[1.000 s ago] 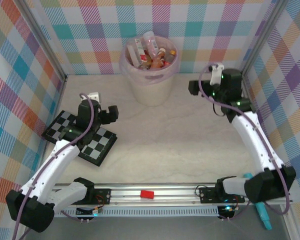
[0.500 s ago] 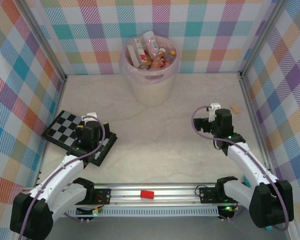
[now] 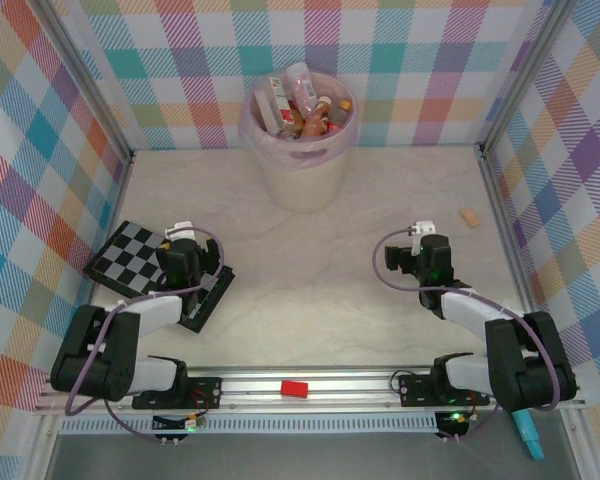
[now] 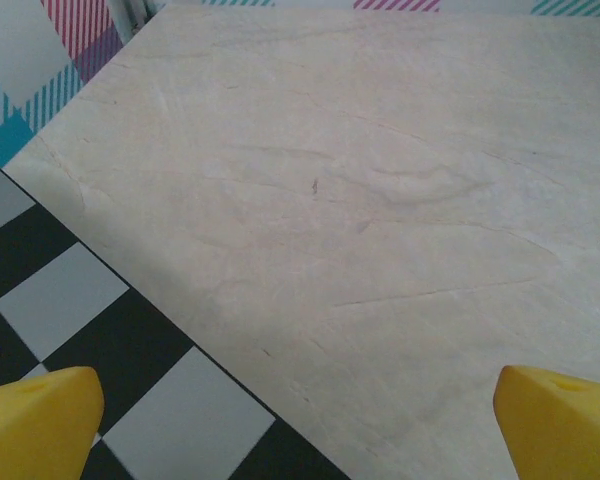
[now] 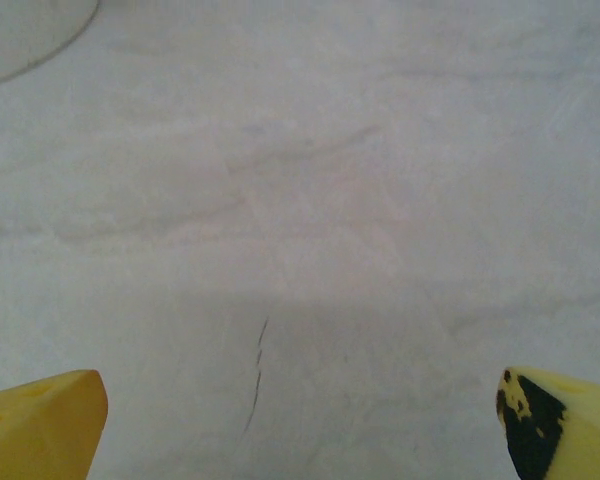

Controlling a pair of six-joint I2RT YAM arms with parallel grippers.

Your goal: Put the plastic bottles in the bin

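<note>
The bin, a pale round wastebasket with a pinkish liner, stands at the back centre of the table. Several plastic bottles with red, orange and white labels are piled inside it. My left gripper rests low over the right edge of the checkered board, open, its yellow fingertips wide apart with nothing between them. My right gripper sits low over bare table on the right, also open and empty, fingertips spread wide. The bin's base shows in the right wrist view's top left corner.
A small tan piece lies by the right wall. A red block sits on the front rail and a teal tool below the right base. Checkered walls enclose the table. The board's corner fills the left wrist view's lower left.
Both arms have drawn back toward the near edge and folded down low. The right gripper came from the back right beside the bin. Both grippers stayed open.
</note>
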